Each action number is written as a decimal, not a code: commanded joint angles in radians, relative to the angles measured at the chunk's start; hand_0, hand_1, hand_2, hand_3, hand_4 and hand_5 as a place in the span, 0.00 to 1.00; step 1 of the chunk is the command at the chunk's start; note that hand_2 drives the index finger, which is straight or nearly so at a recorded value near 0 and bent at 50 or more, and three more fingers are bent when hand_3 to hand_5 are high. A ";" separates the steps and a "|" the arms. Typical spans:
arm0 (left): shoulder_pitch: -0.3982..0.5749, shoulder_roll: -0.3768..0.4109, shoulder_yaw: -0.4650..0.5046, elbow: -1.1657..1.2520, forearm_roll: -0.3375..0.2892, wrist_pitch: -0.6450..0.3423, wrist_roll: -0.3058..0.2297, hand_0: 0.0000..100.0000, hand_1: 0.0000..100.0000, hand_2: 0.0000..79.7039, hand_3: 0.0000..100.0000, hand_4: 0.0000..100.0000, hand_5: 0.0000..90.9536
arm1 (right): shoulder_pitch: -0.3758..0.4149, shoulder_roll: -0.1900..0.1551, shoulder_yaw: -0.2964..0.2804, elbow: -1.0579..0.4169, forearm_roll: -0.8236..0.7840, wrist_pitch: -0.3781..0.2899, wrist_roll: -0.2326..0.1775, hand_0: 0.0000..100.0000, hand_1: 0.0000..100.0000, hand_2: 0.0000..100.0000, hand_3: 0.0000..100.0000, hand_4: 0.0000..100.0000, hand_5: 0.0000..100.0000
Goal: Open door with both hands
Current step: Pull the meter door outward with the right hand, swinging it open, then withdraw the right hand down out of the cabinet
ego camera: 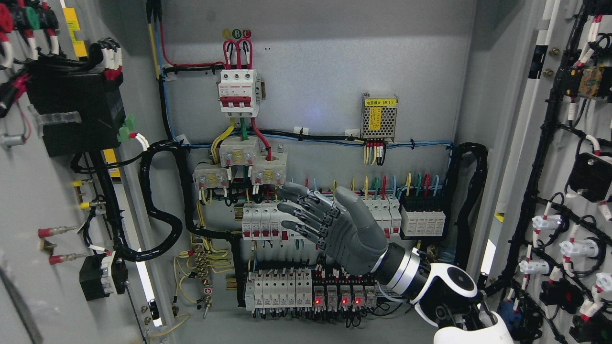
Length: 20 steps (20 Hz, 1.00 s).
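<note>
Both doors of a grey electrical cabinet stand swung wide. The left door (pixel 28 200) fills the picture's left edge, its inner face carrying a black box and wiring. The right door (pixel 578 157) fills the right edge, with black cable looms and white connectors. My right hand (pixel 306 215) comes in from the lower right on a white and silver forearm. It is held inside the cabinet in front of the rows of white circuit breakers (pixel 267 222), its grey fingers (pixel 299 191) stretched out to the left and holding nothing. The left arm does not show.
The cabinet's back panel (pixel 325 71) carries a red and white main breaker (pixel 237 91) at the top, a small metal power supply (pixel 380 116), and a lower row of modules with red lights (pixel 344 301). A thick black cable loop (pixel 158 200) hangs at the left.
</note>
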 commanded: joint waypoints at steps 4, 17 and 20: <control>0.000 0.011 0.002 0.029 0.000 -0.001 0.000 0.00 0.00 0.00 0.00 0.00 0.00 | 0.154 -0.025 0.279 -0.207 -0.007 -0.008 -0.013 0.20 0.12 0.00 0.00 0.00 0.00; 0.000 0.011 0.000 0.028 0.000 -0.001 0.000 0.00 0.00 0.00 0.00 0.00 0.00 | 0.180 0.073 0.460 -0.235 0.114 -0.028 -0.016 0.20 0.12 0.00 0.00 0.00 0.00; 0.000 0.011 0.000 0.028 0.001 -0.001 0.000 0.00 0.00 0.00 0.00 0.00 0.00 | 0.179 0.106 0.480 -0.232 0.117 -0.024 -0.018 0.20 0.12 0.00 0.00 0.00 0.00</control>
